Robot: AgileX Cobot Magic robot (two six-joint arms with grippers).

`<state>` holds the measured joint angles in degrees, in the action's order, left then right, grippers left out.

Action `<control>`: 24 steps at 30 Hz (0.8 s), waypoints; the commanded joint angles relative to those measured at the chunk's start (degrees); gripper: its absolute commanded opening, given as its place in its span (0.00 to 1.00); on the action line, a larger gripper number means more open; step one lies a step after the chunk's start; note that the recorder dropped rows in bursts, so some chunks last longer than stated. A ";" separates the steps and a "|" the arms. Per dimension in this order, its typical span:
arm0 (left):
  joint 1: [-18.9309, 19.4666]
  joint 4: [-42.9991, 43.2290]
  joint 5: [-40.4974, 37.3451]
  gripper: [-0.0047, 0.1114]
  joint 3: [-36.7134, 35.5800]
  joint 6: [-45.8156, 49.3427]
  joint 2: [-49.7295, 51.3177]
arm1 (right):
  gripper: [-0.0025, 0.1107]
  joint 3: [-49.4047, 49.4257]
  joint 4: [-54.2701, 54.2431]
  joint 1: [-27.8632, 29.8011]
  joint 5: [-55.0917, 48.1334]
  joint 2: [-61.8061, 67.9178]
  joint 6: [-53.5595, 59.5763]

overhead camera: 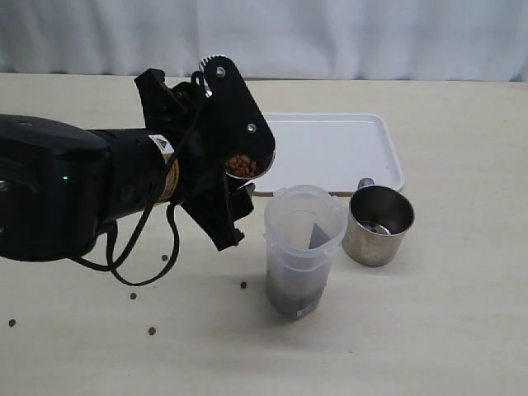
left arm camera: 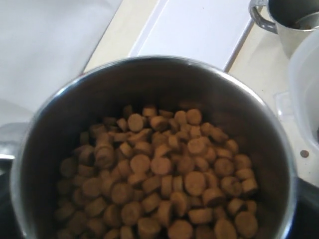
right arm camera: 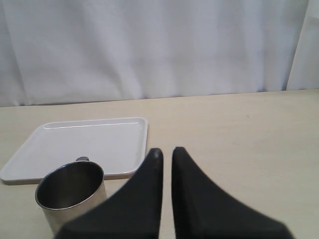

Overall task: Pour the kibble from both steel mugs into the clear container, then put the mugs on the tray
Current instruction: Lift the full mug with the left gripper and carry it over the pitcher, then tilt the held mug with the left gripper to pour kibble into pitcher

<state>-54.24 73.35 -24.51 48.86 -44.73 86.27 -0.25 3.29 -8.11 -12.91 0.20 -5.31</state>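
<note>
My left gripper [overhead camera: 238,173] is shut on a steel mug [overhead camera: 247,163], held tilted in the air just left of the clear container [overhead camera: 304,239]. Brown kibble [left arm camera: 159,179] fills that mug [left arm camera: 149,74] and hides the fingers in the left wrist view. No kibble shows in the container's bottom. The second steel mug [overhead camera: 378,224] stands upright on the table right of the container, with no kibble showing in it. Behind both lies the white tray [overhead camera: 330,153]. My right gripper [right arm camera: 167,155] is shut on nothing, beside that second mug [right arm camera: 70,191].
A few loose pellets lie on the table at the front left [overhead camera: 152,331] and near the container's base [overhead camera: 243,285]. The left arm's black body [overhead camera: 74,186] fills the left side. A white curtain [overhead camera: 330,33] runs along the table's far edge.
</note>
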 commanded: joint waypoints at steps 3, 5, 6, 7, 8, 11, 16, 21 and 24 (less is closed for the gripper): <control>-4.19 3.58 -5.46 0.04 2.79 0.13 0.08 | 0.07 0.25 0.58 0.27 -0.23 -0.20 0.08; -6.60 5.52 -10.10 0.04 3.28 0.13 0.08 | 0.07 0.25 0.58 0.27 -0.23 -0.20 0.08; -7.28 5.83 -11.27 0.04 3.56 0.13 0.08 | 0.07 0.25 0.58 0.27 -0.23 -0.20 0.08; -8.40 6.09 -12.99 0.04 3.91 0.28 0.08 | 0.07 0.25 0.58 0.27 -0.23 -0.20 0.08; -8.52 6.56 -12.98 0.04 3.91 0.40 0.08 | 0.07 0.25 0.58 0.27 -0.23 -0.20 0.08; -8.89 6.56 -13.97 0.04 3.91 1.17 0.33 | 0.07 0.25 0.58 0.27 -0.23 -0.20 0.08; -10.04 8.52 -15.93 0.04 3.91 2.91 3.69 | 0.07 0.25 0.58 0.27 -0.23 -0.20 0.08; -10.69 11.92 -15.53 0.04 3.91 2.91 4.64 | 0.07 0.25 0.58 0.27 -0.23 -0.20 0.08; -11.45 15.97 -15.90 0.04 3.91 3.01 4.64 | 0.07 0.25 0.58 0.27 -0.23 -0.20 0.08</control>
<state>-65.30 85.86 -39.71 52.13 -41.74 91.17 -0.25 3.29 -8.11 -12.91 0.20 -5.31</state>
